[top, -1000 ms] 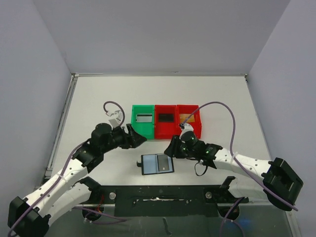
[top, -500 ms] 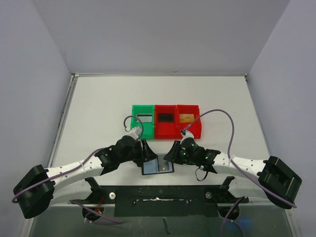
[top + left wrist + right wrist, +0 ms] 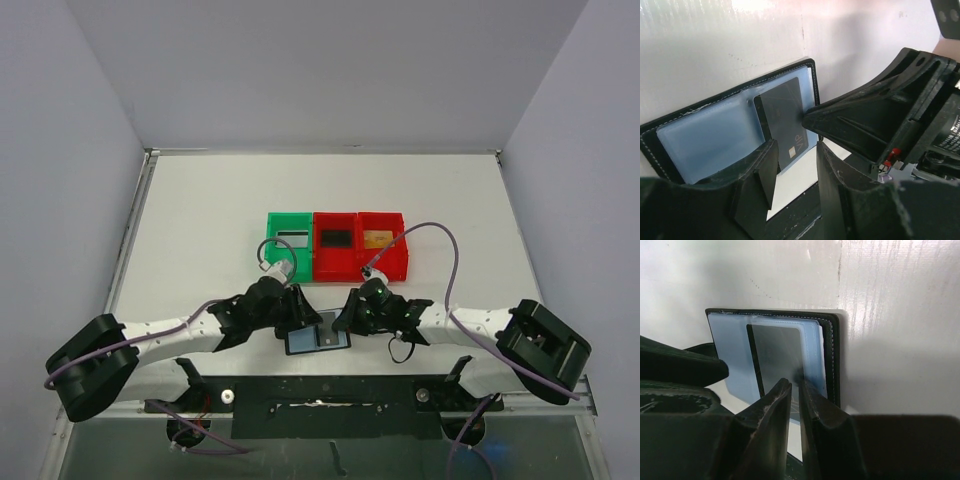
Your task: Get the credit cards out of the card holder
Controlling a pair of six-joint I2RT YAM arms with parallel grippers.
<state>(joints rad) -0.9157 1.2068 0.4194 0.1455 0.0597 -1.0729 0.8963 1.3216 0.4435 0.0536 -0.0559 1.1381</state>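
The card holder [image 3: 318, 338] lies open, a dark card [image 3: 776, 352] in its right pocket. The right gripper [image 3: 795, 390], almost closed, is at that card's right side, apparently steadying the holder. The left gripper [image 3: 795, 167], part-open and empty, is at the card's left edge, apparently about to grip the card.

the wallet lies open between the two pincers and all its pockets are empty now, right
Not quite. The wallet does lie open between the left pincer and the right pincer, but its pockets are not all empty. The left wrist view shows a dark card still sitting in one pocket.
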